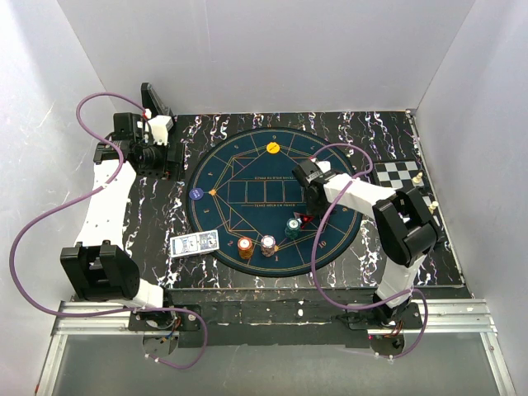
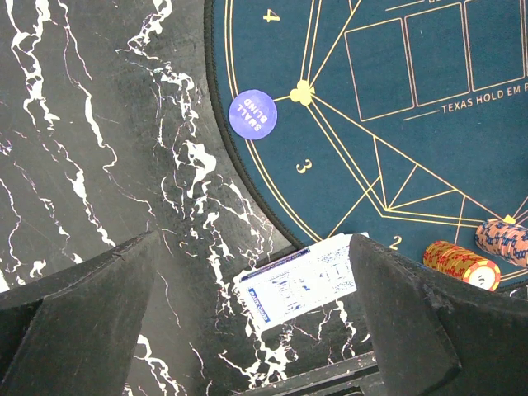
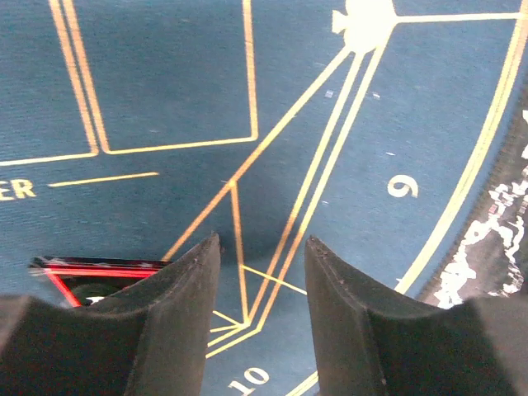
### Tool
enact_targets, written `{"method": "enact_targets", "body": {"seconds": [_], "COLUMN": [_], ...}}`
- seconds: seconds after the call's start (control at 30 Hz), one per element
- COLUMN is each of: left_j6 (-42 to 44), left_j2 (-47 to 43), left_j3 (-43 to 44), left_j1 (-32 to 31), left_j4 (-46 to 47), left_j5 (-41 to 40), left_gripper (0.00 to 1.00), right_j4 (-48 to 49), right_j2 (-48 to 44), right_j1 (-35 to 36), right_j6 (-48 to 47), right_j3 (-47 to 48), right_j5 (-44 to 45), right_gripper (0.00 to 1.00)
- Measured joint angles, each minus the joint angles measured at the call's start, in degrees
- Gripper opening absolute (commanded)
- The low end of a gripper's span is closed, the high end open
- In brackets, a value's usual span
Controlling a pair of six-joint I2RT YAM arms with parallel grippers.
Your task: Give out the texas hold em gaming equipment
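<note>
A small deck of playing cards point(image 1: 195, 242) with a blue-white back lies on the marbled board just off the round blue mat point(image 1: 247, 177). Orange point(image 1: 245, 247), white-pink point(image 1: 268, 243) and teal point(image 1: 293, 225) chip stacks stand on the mat's near side. The red-black triangular marker point(image 1: 306, 219) lies beside the teal stack. My right gripper point(image 1: 311, 205) hovers low over the mat, open, only bare felt between its fingers point(image 3: 263, 238); the marker point(image 3: 91, 276) is just outside its left finger. My left gripper point(image 1: 165, 161) is wide open at the far left, high above the cards point(image 2: 297, 280).
A purple small-blind disc point(image 1: 195, 195) sits on the mat's left rim and a yellow disc point(image 1: 273, 148) on its far side. A small chessboard point(image 1: 402, 175) lies at the right. A black upright stand point(image 1: 155, 103) rises at the back left. White walls enclose the board.
</note>
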Motion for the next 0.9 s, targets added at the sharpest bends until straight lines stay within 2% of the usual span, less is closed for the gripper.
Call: {"method": "enact_targets", "body": {"seconds": [0.2,0.4,0.63,0.9], "left_j6": [0.07,0.33,0.42,0.94], "left_j2": [0.00,0.00,0.00,0.02], "left_j3": [0.00,0.00,0.00,0.00], "left_j1": [0.00,0.00,0.02,0.15], "left_j4": [-0.02,-0.02,-0.02,-0.02], "left_j5": [-0.09,-0.37,-1.03,-1.68], "left_gripper": [1.00,1.00,1.00,1.00], "right_j4": [-2.62,-0.98,2.97,3.89], "right_j2": [-2.75,-2.60,0.09,3.80], "right_j1": [-0.72,1.01,3.28,3.39], "right_j6": [-0.20,-2.14,-4.87,-6.75], "right_j3": [0.11,3.15,4.00,5.01], "right_j5": [-1.07,-5.99,-11.72,-13.22], "right_gripper": [0.69,0.74,0.74,0.63]}}
